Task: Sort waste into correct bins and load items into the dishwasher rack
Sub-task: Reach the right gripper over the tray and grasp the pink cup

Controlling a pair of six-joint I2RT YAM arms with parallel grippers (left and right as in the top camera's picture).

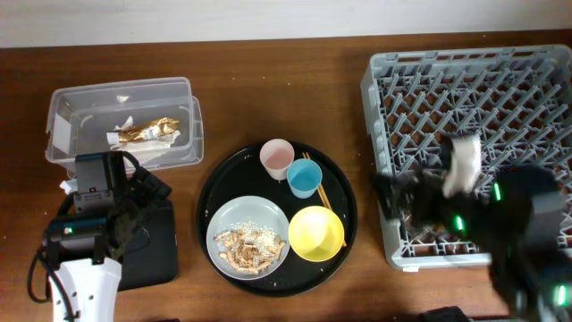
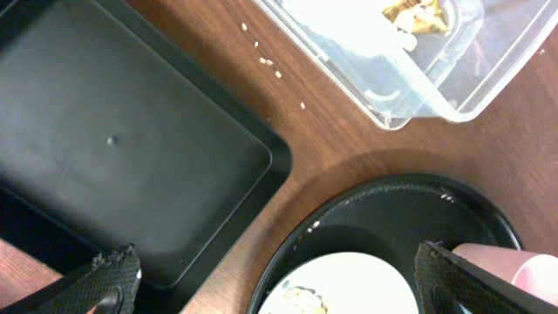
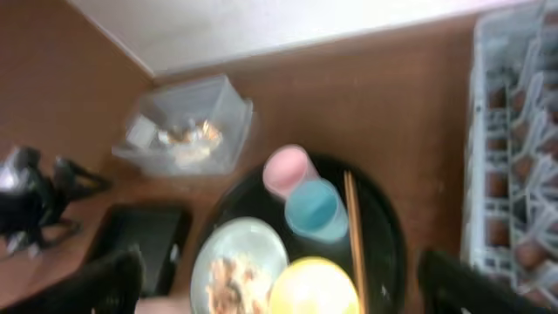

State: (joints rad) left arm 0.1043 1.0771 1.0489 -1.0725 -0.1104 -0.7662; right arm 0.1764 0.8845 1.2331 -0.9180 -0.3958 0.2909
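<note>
— Which tool should you send for the grey plate (image 1: pixel 248 238) of food scraps (image 1: pixel 251 248)?
— Your left tool (image 2: pixel 283 283), jaws wide apart. The plate lies just to its right on the round tray (image 1: pixel 344 192). Your right tool (image 3: pixel 283 288), equally spread, hangs over the rack (image 1: pixel 384 80).

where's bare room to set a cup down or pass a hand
Bare tabletop between the clear tub, the round tray and the rack, widest toward the wall. The shallow black tray is bare inside. The round tray is crowded.
</note>
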